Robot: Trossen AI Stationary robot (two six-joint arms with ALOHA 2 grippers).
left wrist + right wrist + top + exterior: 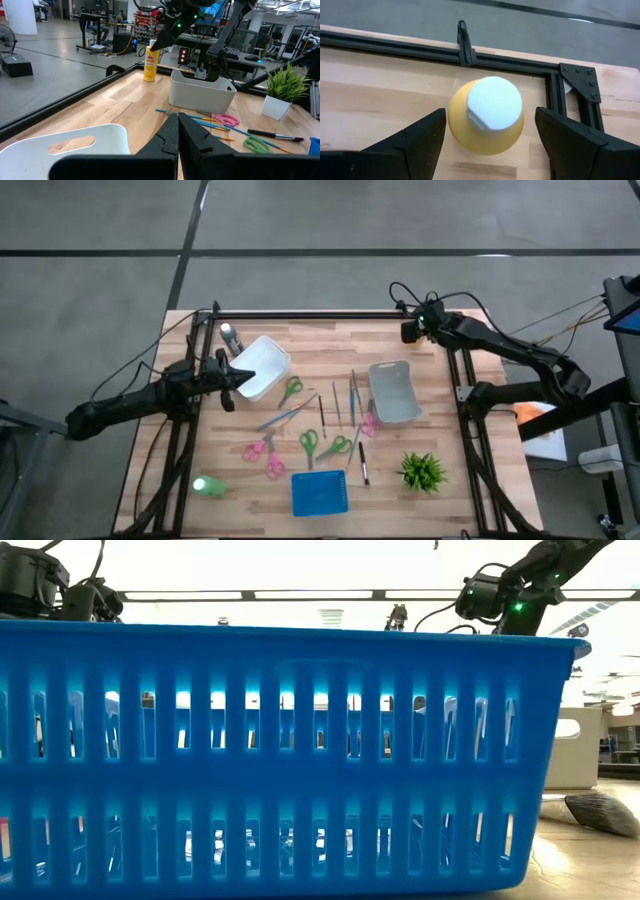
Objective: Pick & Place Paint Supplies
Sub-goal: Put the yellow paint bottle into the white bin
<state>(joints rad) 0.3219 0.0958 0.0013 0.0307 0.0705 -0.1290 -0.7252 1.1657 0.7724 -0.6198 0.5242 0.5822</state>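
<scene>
The yellow-orange squeeze bottle [486,117] with a white cap stands upright near the table's far right corner, also visible in the left wrist view [150,62]. My right gripper [487,137] is above it, pointing down, open, one finger on each side, apart from it; in the high view the right gripper [413,330] hides the bottle. My left gripper [178,135] is shut beside a white bin [262,367], holding nothing. The dark grey bottle [231,337] stands by the far left corner. The green bottle [208,486] is near the left edge. Several brushes [335,405] lie mid-table.
Pink and green scissors [322,445] lie among the brushes. A grey-white bin [394,392] sits right of centre, a blue basket [320,493] at the near edge, filling the low view [280,760], and a potted plant [423,472] at the near right. A black frame rail [470,52] runs behind the yellow-orange bottle.
</scene>
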